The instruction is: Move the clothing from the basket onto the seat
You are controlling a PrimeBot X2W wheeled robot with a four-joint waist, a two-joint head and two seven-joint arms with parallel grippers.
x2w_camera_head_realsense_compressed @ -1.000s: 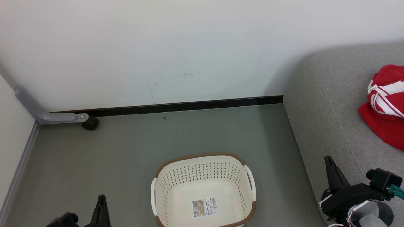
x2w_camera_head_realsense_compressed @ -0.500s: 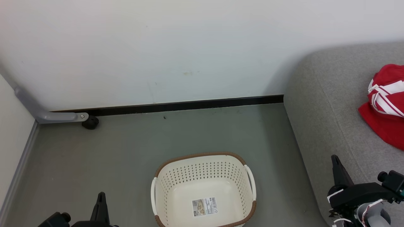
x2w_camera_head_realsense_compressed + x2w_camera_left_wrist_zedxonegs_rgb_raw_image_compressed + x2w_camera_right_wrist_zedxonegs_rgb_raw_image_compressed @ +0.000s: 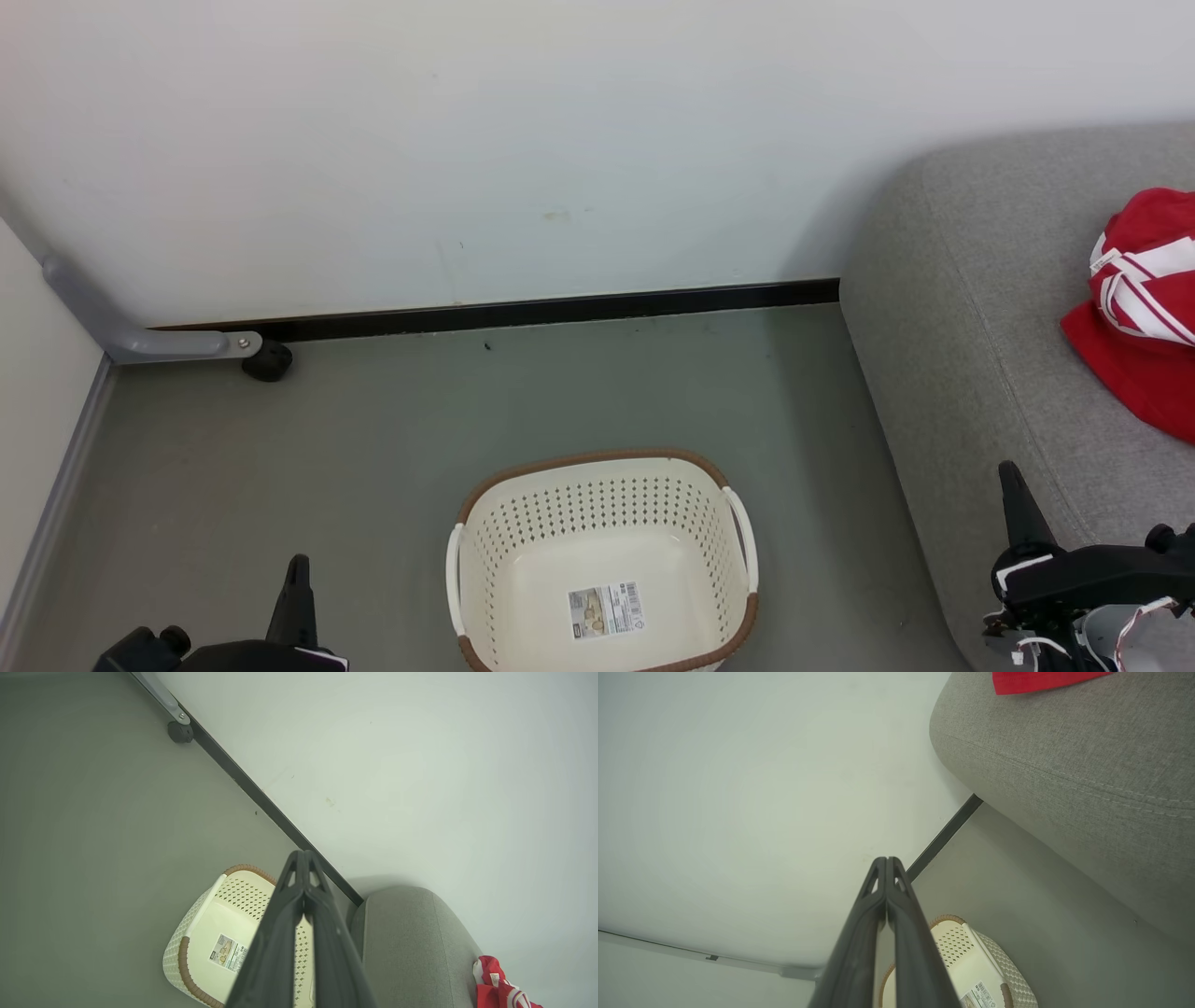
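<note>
Currently found basket (image 3: 597, 459) upright on floor (image 3: 373, 439), low centre in head view, containing nothing but label (image 3: 606, 611) stuck to its bottom. Located clothing (image 3: 1144, 308) lying on seat (image 3: 971, 327) at far right edge of head view, partly cut by frame; red with white stripes, bunched, well apart from basket. Noted seat to right of basket, near it but not touching.

Observed left claw (image 3: 299, 565) at lower left of head view, fingers pressed together, tip pointing up, gripping nothing, left of basket and clear of it. Confirmed in left wrist view: fingers meeting at tip, basket behind them, seat and clothing at lower right.

Observed right claw (image 3: 1013, 481) at lower right of head view, in front of seat's front edge, fingers likewise pressed together and empty. Cannot tell whether touching seat. Confirmed in right wrist view: fingers closed tip to tip, basket low behind them, seat's stitched seam at right, strip of clothing at top edge.

Recorded black skirting (image 3: 560, 313) along foot of wall (image 3: 467, 140), running from seat's end to grey bracket (image 3: 140, 341) with dark foot (image 3: 267, 362) at left corner.
</note>
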